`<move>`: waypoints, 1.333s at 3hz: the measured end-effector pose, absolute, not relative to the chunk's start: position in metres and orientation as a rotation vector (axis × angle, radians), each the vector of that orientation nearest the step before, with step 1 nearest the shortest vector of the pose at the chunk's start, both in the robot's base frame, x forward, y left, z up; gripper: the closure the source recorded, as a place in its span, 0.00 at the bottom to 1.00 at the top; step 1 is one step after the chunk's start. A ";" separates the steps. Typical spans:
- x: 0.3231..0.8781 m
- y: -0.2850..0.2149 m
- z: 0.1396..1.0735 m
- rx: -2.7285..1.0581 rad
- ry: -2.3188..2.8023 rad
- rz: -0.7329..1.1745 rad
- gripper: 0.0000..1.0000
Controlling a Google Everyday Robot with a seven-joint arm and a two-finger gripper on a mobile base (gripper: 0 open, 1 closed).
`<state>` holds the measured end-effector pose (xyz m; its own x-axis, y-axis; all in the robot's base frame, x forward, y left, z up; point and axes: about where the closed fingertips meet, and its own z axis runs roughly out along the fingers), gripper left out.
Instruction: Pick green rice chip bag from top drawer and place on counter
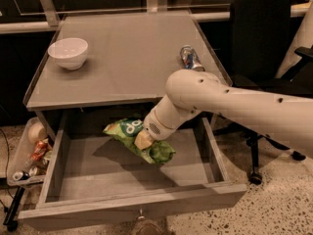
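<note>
at the far left a bin (pixel 15 156) of mixed clutter is sitting on the floor just beside the drawer (pixel 132 207). on the desk (pixel 127 58) a white bowl (pixel 68 53) is standing upright near the left rear corner. below the desk's front edge the drawer is standing pulled out, its grey floor showing. the green bag (pixel 124 129) is held inside it, toward the back and near the middle, tilting from upper left down to lower right, with its white lettering facing up and a shadow falling on the drawer floor to its left. the end effector (pixel 143 141) is reaching down into the drawer and holding the middle of the bag; it is closed on the bag. the white arm (pixel 234 102) is running from there up and out to the right, crossing over the desk's front right corner. behind the arm's bend a can (pixel 190 58) is lying on its side near the desk's right rim. a dark chair (pixel 259 33) is standing to the right of the desk.
</note>
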<state>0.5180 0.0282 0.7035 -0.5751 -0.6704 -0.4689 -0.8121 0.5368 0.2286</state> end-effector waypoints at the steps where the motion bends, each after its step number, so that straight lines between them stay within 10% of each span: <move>1: 0.492 0.003 0.722 -1.237 2.455 0.642 1.00; 4: 0.455 -0.014 0.819 -1.273 2.347 0.487 1.00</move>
